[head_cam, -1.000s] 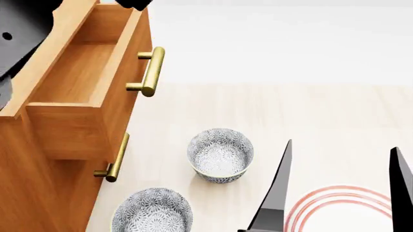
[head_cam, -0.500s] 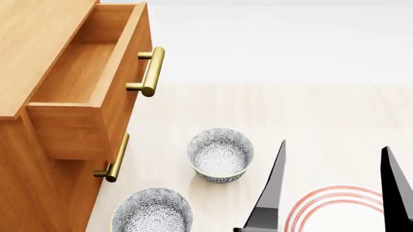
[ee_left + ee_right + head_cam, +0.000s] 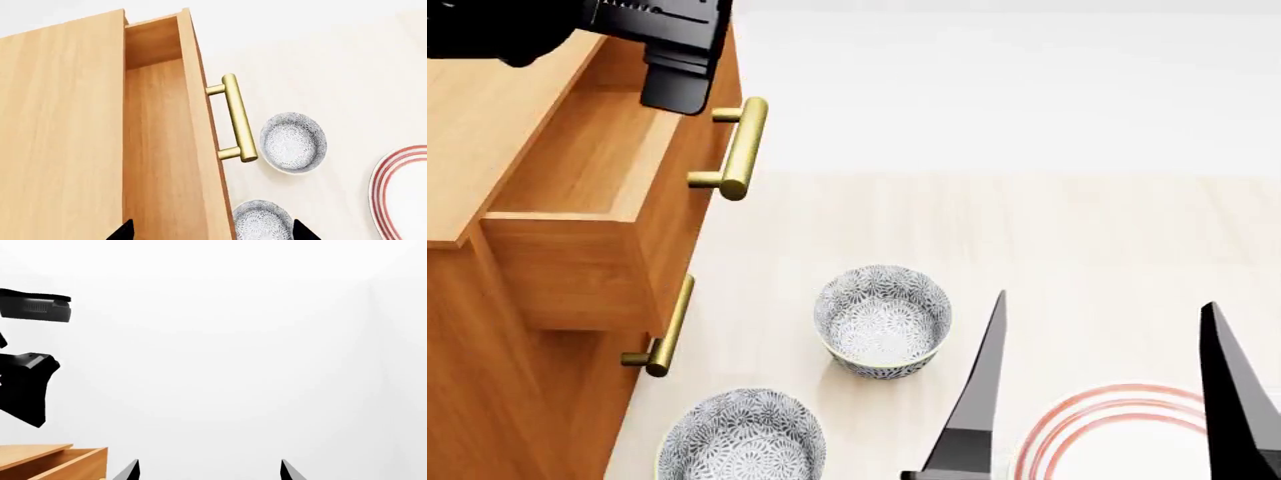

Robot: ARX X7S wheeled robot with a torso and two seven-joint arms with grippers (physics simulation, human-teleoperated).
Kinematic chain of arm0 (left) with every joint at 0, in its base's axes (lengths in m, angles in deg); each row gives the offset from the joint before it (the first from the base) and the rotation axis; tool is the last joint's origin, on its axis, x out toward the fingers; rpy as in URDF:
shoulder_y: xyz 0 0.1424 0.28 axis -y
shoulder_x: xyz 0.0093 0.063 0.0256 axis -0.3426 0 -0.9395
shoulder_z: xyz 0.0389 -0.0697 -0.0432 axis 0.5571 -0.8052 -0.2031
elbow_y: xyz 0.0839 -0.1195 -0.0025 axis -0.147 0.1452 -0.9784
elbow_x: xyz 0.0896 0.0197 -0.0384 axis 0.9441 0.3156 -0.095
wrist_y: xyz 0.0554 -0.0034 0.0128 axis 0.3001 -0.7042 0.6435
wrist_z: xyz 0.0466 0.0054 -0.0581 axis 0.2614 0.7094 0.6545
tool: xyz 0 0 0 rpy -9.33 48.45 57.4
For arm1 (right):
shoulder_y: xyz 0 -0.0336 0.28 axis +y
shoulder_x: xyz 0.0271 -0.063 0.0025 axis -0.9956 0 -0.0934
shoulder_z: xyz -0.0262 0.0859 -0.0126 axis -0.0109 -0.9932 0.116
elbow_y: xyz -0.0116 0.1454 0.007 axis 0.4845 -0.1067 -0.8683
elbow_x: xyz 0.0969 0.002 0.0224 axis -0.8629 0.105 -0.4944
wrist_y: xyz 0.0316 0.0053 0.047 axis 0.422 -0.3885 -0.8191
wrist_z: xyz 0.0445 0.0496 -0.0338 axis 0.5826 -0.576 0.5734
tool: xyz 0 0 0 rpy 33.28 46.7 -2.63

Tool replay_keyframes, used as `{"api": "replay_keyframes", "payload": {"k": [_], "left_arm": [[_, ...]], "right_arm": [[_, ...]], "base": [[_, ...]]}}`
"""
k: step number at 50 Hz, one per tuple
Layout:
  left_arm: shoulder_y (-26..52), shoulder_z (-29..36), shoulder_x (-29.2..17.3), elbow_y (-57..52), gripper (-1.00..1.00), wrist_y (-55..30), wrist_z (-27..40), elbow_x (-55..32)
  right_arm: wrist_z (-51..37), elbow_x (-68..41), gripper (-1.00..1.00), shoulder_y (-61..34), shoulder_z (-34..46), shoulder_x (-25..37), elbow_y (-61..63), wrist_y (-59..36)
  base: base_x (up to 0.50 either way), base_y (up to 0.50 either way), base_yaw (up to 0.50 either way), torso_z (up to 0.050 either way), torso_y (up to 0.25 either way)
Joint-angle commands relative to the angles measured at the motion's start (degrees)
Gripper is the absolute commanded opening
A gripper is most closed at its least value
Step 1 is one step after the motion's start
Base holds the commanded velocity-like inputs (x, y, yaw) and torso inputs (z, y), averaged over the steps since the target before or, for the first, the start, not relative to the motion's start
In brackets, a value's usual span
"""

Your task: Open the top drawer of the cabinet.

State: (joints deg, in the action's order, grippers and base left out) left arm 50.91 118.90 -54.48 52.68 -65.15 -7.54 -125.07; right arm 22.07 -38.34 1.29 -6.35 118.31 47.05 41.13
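Note:
The cabinet (image 3: 481, 110) stands at the left of the head view. Its top drawer (image 3: 587, 160) is pulled out, and its inside shows bare wood. The drawer's brass bar handle (image 3: 738, 148) is free, with nothing on it. My left arm (image 3: 654, 35) hangs over the drawer's far end. In the left wrist view the left gripper (image 3: 210, 232) is open and empty, above the drawer (image 3: 157, 150) and apart from the handle (image 3: 235, 117). My right gripper (image 3: 1108, 400) is open and empty, low at the right; it also shows in the right wrist view (image 3: 208, 471).
Two patterned bowls (image 3: 882, 320) (image 3: 745, 438) sit on the pale table in front of the cabinet. A white plate with red rings (image 3: 1114, 435) lies under the right gripper. A lower drawer's brass handle (image 3: 665, 335) sticks out below the open drawer.
My left arm left the head view half a second ago and is back, now over the drawer's far end. The right gripper has crept a little left and up. The drawer has not moved.

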Motion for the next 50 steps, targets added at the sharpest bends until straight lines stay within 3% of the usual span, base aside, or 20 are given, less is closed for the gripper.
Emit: {"api": "replay_keyframes", "payload": {"k": [1, 5, 9, 30, 50], "left_arm": [[-1.06, 6.04, -0.78, 5.24, 1.0, 0.83, 10.45, -19.01], [-3.92, 4.64, -2.07, 5.28, 1.0, 3.29, 19.11, -28.82], [-4.91, 4.67, -2.27, 4.98, 1.0, 5.17, 19.45, -30.51], [-5.28, 13.56, -1.08, 4.23, 1.0, 8.81, 1.65, -20.96], [-10.46, 16.42, -2.09, 1.01, 1.0, 13.17, -1.61, -18.84]], "right_arm": [[-0.16, -0.16, 1.0, -0.22, 0.45, 0.14, 0.1, -0.16], [-0.38, -0.34, 1.0, -0.22, 0.35, 0.37, 0.42, -0.38], [-0.55, -0.42, 1.0, -0.13, 0.18, 0.55, 0.44, -0.28], [-0.89, -1.18, 1.0, 0.02, -0.27, 1.29, 0.2, 0.54], [-1.46, -1.39, 1.0, 0.12, -0.21, 1.79, 0.32, 0.8]], "base": [[0.0, 0.0, 0.0, 0.0, 0.0], [0.0, 0.0, 0.0, 0.0, 0.0], [0.0, 0.0, 0.0, 0.0, 0.0], [0.0, 0.0, 0.0, 0.0, 0.0], [0.0, 0.0, 0.0, 0.0, 0.0]]}}
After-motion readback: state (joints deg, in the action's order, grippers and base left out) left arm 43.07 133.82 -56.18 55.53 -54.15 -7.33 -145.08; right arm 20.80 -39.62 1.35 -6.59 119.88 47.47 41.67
